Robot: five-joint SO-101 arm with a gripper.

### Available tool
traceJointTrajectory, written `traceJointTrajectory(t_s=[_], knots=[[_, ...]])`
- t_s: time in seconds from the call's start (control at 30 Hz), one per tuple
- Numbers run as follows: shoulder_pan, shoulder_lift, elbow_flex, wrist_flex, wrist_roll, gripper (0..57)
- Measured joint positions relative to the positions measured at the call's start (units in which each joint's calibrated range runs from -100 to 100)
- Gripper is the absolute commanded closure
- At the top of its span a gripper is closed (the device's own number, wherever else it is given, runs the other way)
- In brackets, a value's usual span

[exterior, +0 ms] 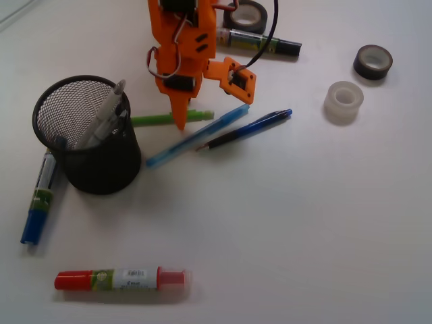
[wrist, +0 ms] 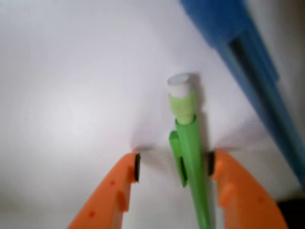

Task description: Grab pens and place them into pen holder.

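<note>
Wrist cam: orange gripper (wrist: 174, 167) is straddling the slim green plastic pen (wrist: 190, 157) w/ jaws spread, lining up to pinch it for the black wire-mesh holder (exterior: 88, 135).

Your arm (exterior: 189, 54) is orange plastic with black motors, red-white wires, a black cable at 1 o'clock, and pointed jaws.

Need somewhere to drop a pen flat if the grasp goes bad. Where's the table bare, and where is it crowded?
Bare: the wide stretch below the dark blue pen and clear tape roll, right of the red marker. Crowded: around the gripper, where the green pen, light blue pen and pen holder cluster.
</note>
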Motion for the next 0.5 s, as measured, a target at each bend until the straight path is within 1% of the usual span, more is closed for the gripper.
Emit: traceJointTrajectory(t_s=[0.13, 0.27, 0.37, 0.5], knots=[[-0.37, 2.53, -3.59, 2.51, 1.71, 57.2], [-0.37, 2.61, -3.95, 2.68, 1.37, 57.2], [-0.37, 1.48, -3.32, 2.68, -0.78, 57.2], [-0.07, -6.10, 2.43, 2.85, -5.81, 57.2]])
